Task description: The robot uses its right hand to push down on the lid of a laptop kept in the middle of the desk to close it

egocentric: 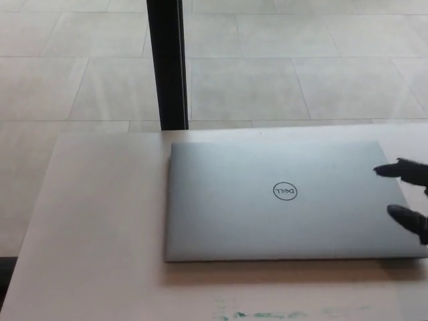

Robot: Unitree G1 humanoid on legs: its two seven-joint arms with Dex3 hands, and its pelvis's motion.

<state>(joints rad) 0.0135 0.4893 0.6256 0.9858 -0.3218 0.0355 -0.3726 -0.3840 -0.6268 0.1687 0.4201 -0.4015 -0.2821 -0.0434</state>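
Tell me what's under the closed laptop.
The laptop lies flat on the pale desk. Its shut lid hides the keyboard and screen, and the desk patch beneath is covered.

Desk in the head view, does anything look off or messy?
Only faint green marks smeared on the desk near its front edge, below the laptop. The laptop lies closed, flat and square to the desk.

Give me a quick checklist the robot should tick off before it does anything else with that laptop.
1. Lid of the flat grey laptop with the round logo fully down: ok.
2. Laptop wholly on the pale desk: ok.
3. Robot's black right hand clear of the lid: ok, raised well above it.
4. Left hand out of the way: ok, not in view.
5. Black post beyond the desk clear of the laptop: ok.
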